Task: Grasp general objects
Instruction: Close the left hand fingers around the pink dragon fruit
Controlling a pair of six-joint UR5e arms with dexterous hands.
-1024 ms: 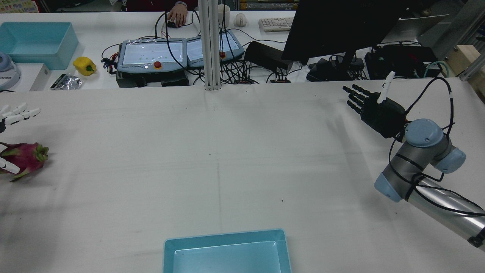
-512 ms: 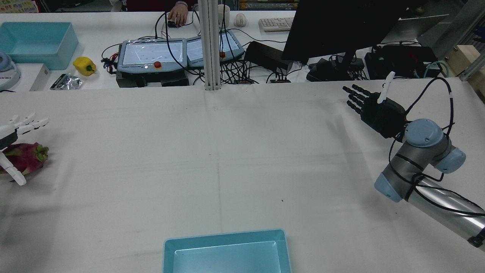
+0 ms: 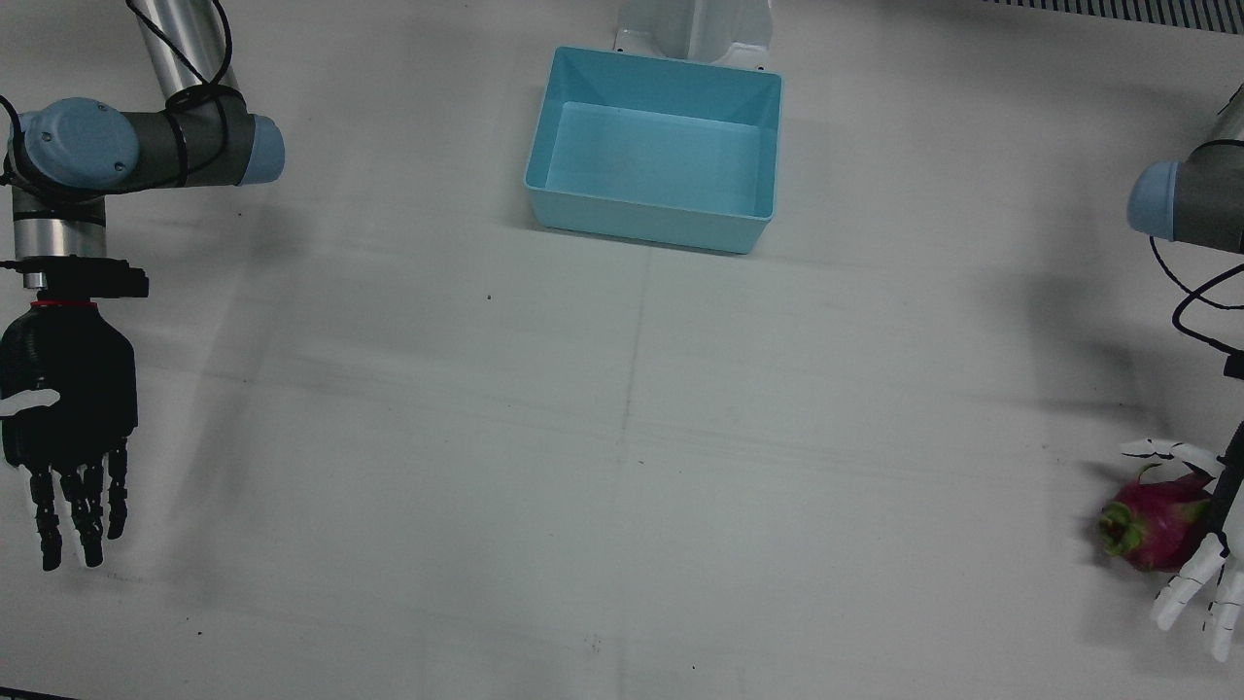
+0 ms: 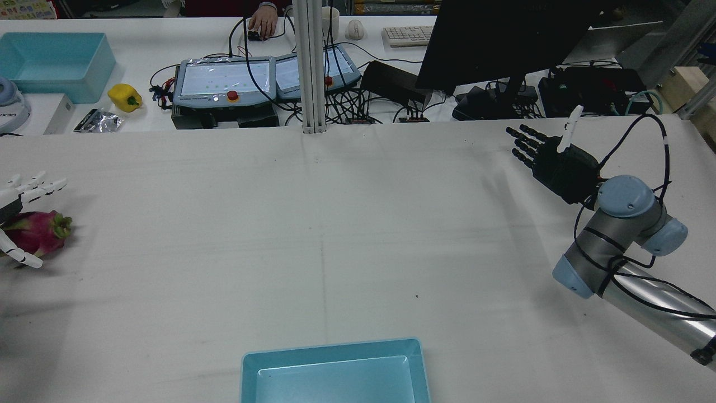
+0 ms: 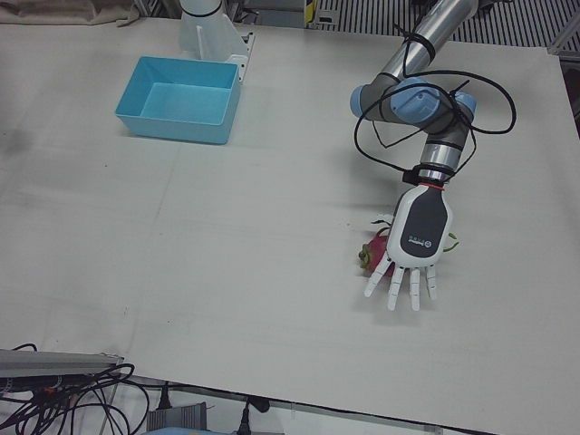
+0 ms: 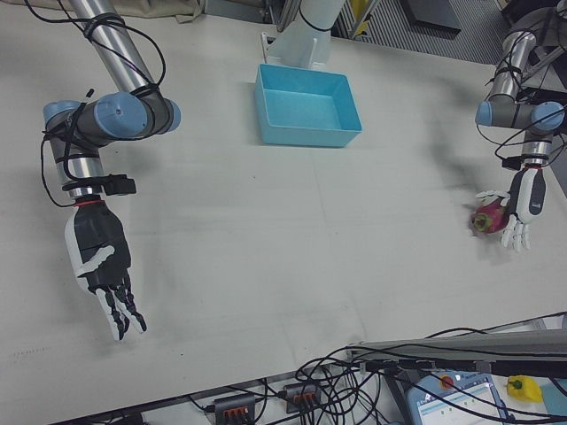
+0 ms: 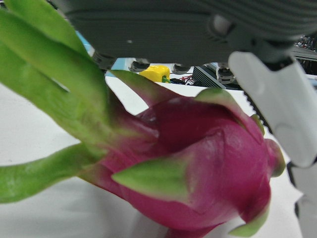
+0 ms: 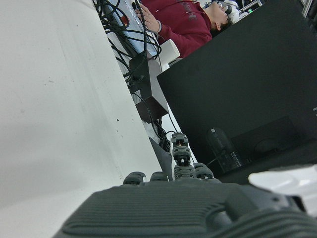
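Dragon fruit (image 7: 198,163) fills my left hand's camera, lying on the table at its far left edge, under my white left hand (image 5: 414,243). My fingers (image 4: 33,187) are spread straight and hold nothing, palm low over the fruit so they can close around it. A moment ago they sat a little higher. Farther off, my black right hand (image 4: 551,159) hangs open and idle, the bin (image 3: 671,228) empty.

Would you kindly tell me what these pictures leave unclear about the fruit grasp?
- Contact: the left robot hand covers the dragon fruit in the left-front view.
- Rear view: the frame edge crops the hand.
- Left hand view: too close to show the fingers closing.
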